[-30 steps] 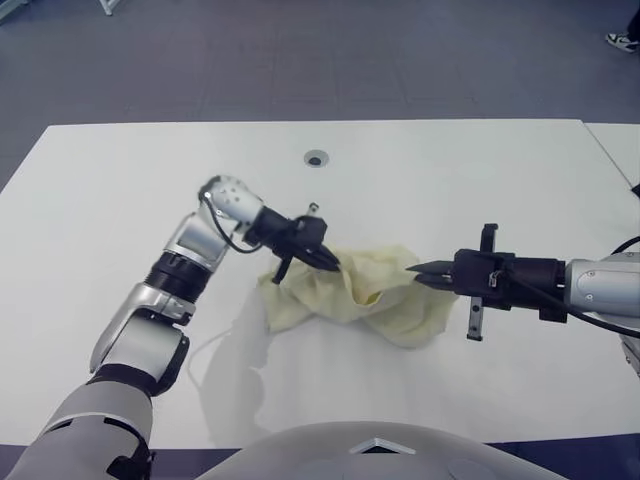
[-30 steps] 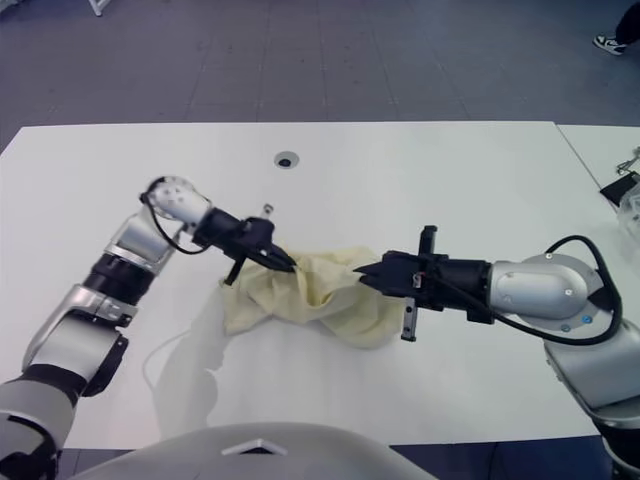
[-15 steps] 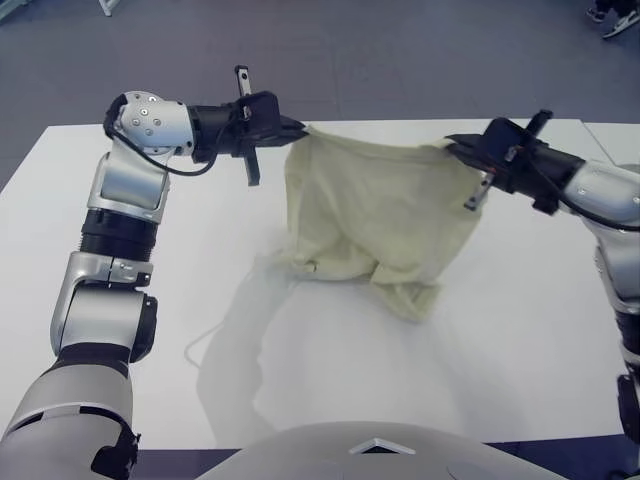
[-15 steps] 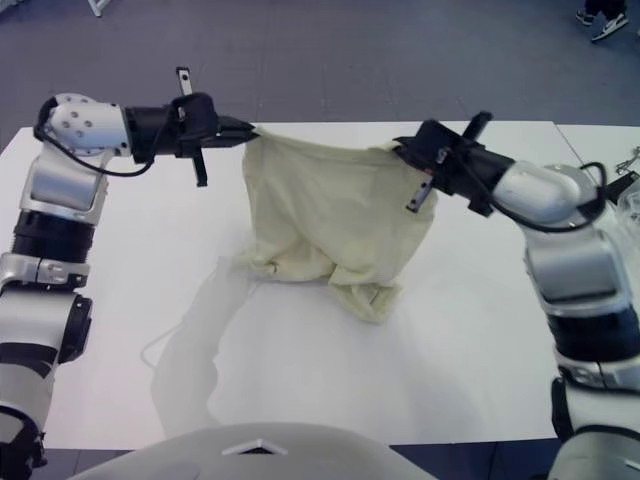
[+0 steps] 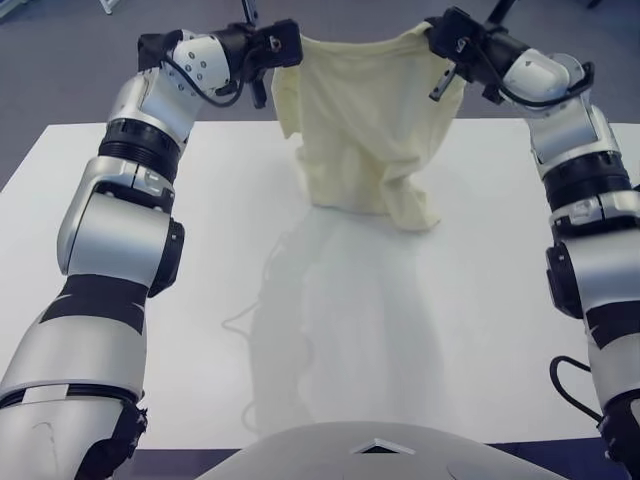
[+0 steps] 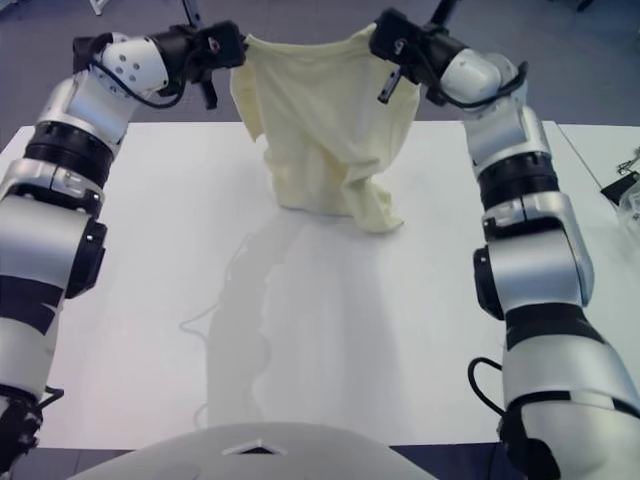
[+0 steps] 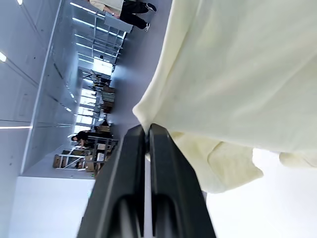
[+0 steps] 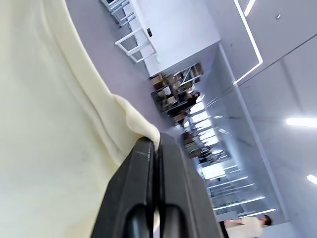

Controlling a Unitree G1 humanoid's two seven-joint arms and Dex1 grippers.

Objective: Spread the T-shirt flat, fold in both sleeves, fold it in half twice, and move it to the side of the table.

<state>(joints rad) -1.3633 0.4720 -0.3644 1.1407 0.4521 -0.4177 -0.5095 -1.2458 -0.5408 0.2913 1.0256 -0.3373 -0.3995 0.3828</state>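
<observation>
Pale-yellow T-shirt (image 5: 365, 120) hung above the far part of the white table (image 5: 500, 330), stretched between the two raised arms. The left gripper (image 5: 283, 38) was clamped tight on one top corner of the cloth, and the right gripper (image 5: 432, 35) pinched the other corner, its fingers fully closed. The shirt's crumpled lower end drooped toward the tabletop; whether it touched could not be told.

Grey floor (image 5: 60, 70) lay beyond the bench (image 5: 480, 340). A second white surface (image 6: 598, 150) stood just beside the bench, carrying a dark object (image 6: 618, 187).
</observation>
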